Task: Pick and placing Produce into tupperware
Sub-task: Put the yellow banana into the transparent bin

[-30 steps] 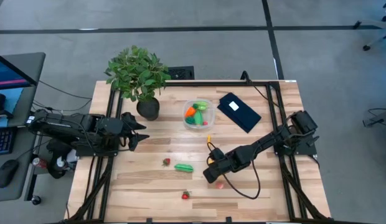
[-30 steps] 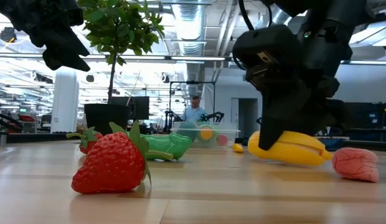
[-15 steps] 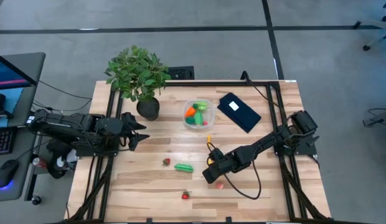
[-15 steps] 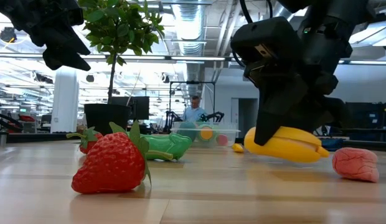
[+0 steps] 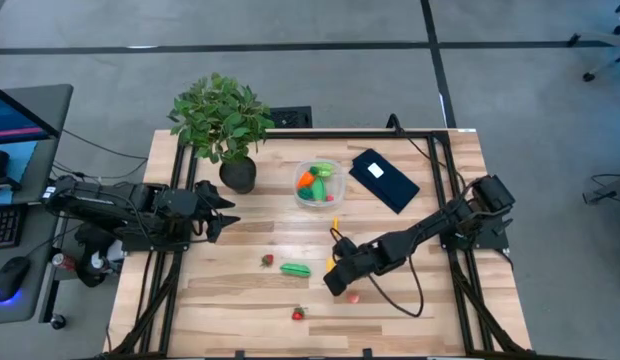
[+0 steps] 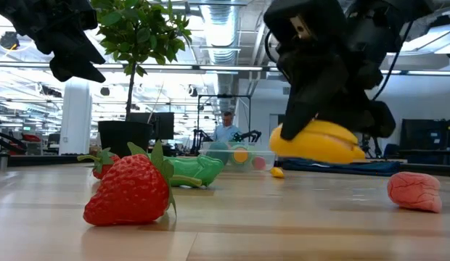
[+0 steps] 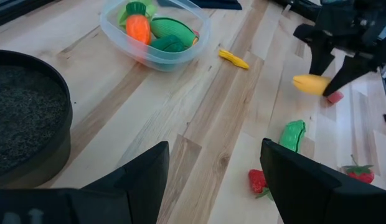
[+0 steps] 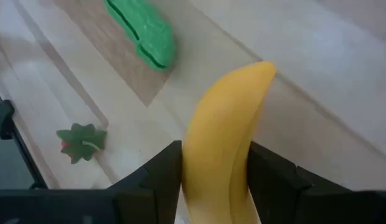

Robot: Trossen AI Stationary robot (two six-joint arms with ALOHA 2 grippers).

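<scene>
The banana (image 6: 316,141), plain yellow and curved, is clamped between the right pincer's (image 8: 213,186) fingers and hangs clear of the counter (image 5: 240,300), toward its front edge. A green piece (image 5: 295,269) and two strawberries (image 5: 268,261) lie nearby. The tub (image 5: 318,183), mid-back, holds a carrot (image 7: 137,28) and greens. The left pincer (image 7: 211,168) hovers part open and empty at the left edge, beside the plant (image 5: 222,120).

Bright even overhead light; soft shadows; ceiling lamps (image 6: 223,32) glare; near strawberry (image 6: 131,190) slightly soft.
</scene>
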